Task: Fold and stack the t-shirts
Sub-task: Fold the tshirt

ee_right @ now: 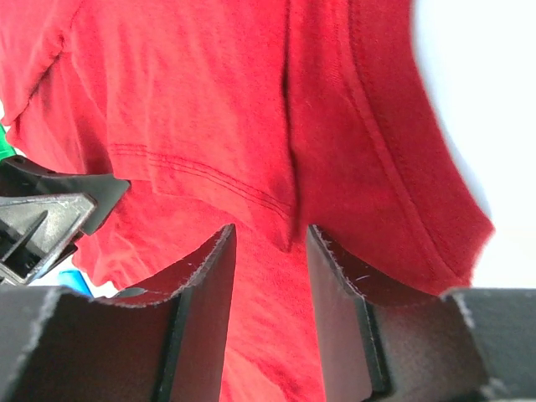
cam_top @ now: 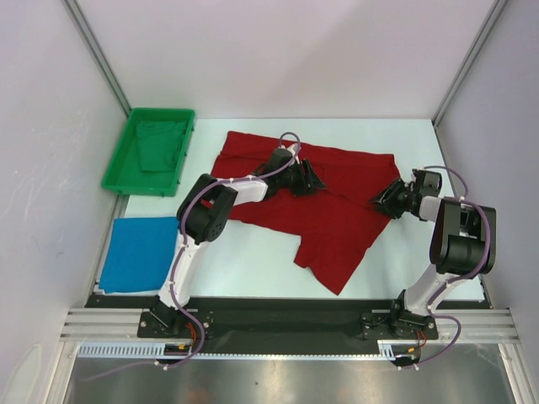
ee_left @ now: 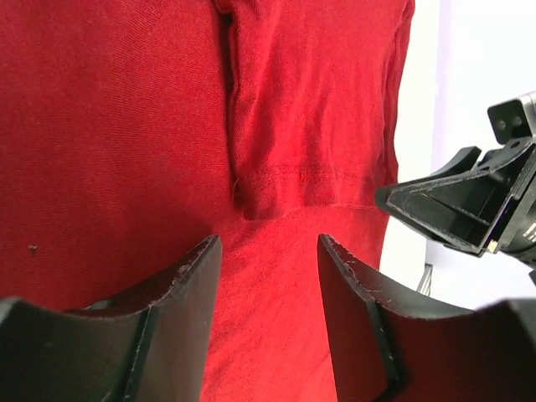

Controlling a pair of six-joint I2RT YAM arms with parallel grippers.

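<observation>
Red t-shirt (cam_top: 337, 227) — left fingers (ee_left: 180, 318) apart

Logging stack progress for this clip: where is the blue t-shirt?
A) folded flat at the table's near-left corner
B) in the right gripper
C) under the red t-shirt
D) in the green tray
A: the blue t-shirt lies folded flat at the near-left corner of the table, apart from the red t-shirt.

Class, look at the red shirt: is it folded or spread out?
Mostly spread: the red shirt lies wide across the table, with a sleeve turned in over its body.
</observation>
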